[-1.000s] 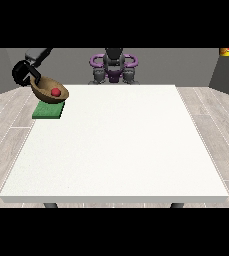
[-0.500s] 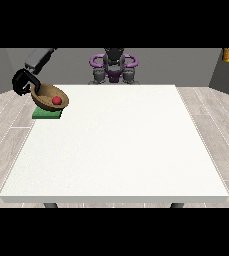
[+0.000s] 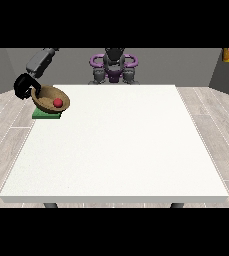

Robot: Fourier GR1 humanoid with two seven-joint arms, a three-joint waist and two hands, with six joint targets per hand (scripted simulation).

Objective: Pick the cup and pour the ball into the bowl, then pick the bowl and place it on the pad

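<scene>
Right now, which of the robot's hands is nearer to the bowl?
The right one. The hand at the view's left is at the rim of the bowl, which sits tilted over the green pad. No hand shows at the view's right.

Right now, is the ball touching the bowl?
Touching. The front view shows the red ball resting inside the brown bowl, which the hand at the view's left holds over the green pad.
</scene>
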